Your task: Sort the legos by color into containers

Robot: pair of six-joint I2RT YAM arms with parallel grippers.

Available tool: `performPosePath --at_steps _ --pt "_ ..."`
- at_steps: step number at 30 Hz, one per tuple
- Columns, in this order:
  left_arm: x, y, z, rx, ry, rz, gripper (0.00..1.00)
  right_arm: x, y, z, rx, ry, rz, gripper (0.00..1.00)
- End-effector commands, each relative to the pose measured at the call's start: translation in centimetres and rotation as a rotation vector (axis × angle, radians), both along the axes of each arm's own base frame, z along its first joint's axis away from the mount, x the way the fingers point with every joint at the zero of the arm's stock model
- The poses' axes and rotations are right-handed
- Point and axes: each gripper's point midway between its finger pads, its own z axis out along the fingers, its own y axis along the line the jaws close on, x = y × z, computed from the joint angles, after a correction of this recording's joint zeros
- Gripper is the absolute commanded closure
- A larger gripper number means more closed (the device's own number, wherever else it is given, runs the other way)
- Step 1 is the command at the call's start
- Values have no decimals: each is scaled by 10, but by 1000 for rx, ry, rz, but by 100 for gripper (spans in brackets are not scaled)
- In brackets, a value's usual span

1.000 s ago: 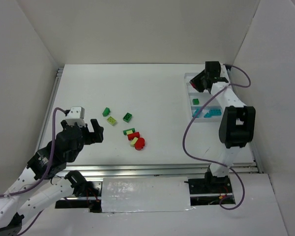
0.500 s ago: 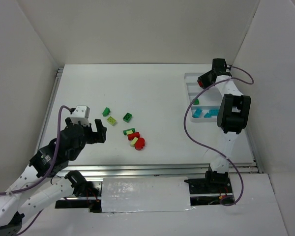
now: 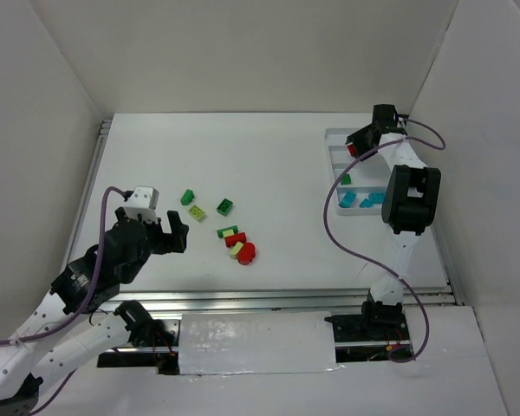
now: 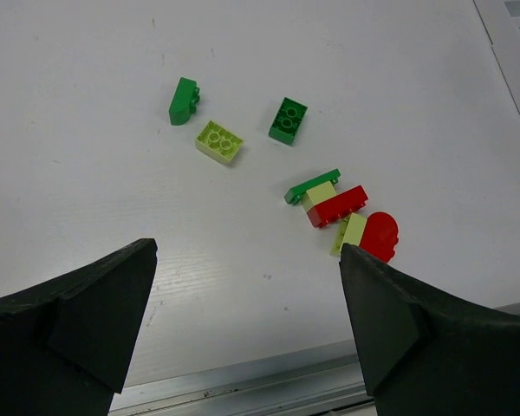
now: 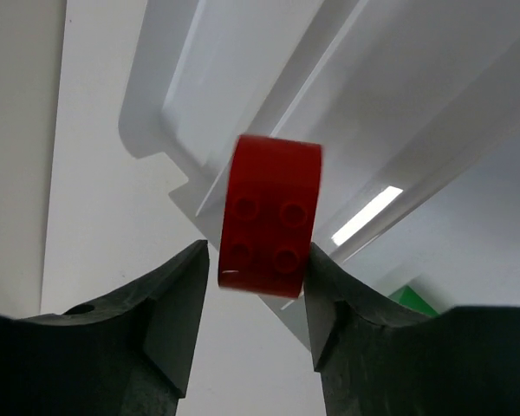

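Note:
My right gripper [image 3: 357,147] hovers over the far end of the white tray [image 3: 333,137]. A red lego [image 5: 270,227] with four studs sits at its fingertips [image 5: 180,286]. The jaws stand slightly apart, with a gap showing between the left finger and the brick. The tray's compartments hold cyan legos [image 3: 347,198] and a green one [image 3: 346,179]. My left gripper [image 3: 175,230] is open and empty, high over the table near the loose legos. These are a rounded green one [image 4: 183,100], a yellow-green brick [image 4: 219,142], a dark green brick [image 4: 288,120], and a touching cluster of red, green and pale pieces [image 4: 337,205].
The table's metal front rail [image 4: 269,381] runs just below my left fingers. White walls close in the table at the back and on both sides. The tray lies along the right edge, its corner [image 4: 511,61] showing in the left wrist view.
My right gripper carried the red lego toward the tray's far end, then held still. Its jaws have spread a little. My left arm shifted slightly right.

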Motion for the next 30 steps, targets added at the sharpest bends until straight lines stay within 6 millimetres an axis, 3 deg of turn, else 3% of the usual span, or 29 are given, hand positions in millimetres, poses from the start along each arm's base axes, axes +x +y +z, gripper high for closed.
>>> performPosePath --at_steps 1,6,9,11,12,13,14,15,16,17,18,19,20,22,23,24,26,29,30 --pt "4 -4 13 -15 -44 -18 1 6 5 2 10 -19 12 44" --pt "4 -7 11 -13 -37 -32 1 8 5 16 10 -48 17 20" --pt "4 -6 11 -9 -36 -25 1 10 6 35 -1 -74 35 19" --pt "4 -5 10 -8 -34 -18 0 9 17 52 -13 -116 80 19" --pt "5 -4 10 -9 -34 -11 0 7 26 62 -26 -141 113 19" --pt "5 -1 11 -11 -37 7 0 1 35 91 -66 -199 161 19" --pt "6 2 11 -10 -36 24 1 -7 60 99 -83 -220 231 18" --pt "6 5 11 -11 -36 48 0 -19 70 131 -142 -288 300 18" --pt "8 14 12 -16 -40 113 1 -28 93 142 -182 -312 356 12" --pt "8 22 9 1 -25 152 1 -48 132 140 -217 -298 449 1" --pt "7 31 8 5 -23 201 0 -65 147 157 -278 -317 501 0" --pt "8 44 9 2 -32 293 0 -77 164 158 -306 -307 540 0" --pt "6 54 8 21 -20 337 0 -102 197 146 -348 -264 610 0" --pt "4 65 10 3 -25 412 0 -130 224 143 -393 -242 654 0" --pt "3 73 12 5 -36 448 1 -145 229 127 -446 -190 649 0" --pt "2 75 13 -1 -38 458 0 -168 259 122 -436 -184 675 0" --pt "1 75 14 -12 -49 451 0 -203 289 104 -479 -153 687 0" --pt "2 71 14 -21 -56 420 0 -230 306 80 -498 -97 667 0" --pt "2 70 14 -17 -53 416 1 -246 321 75 -492 -90 697 0"
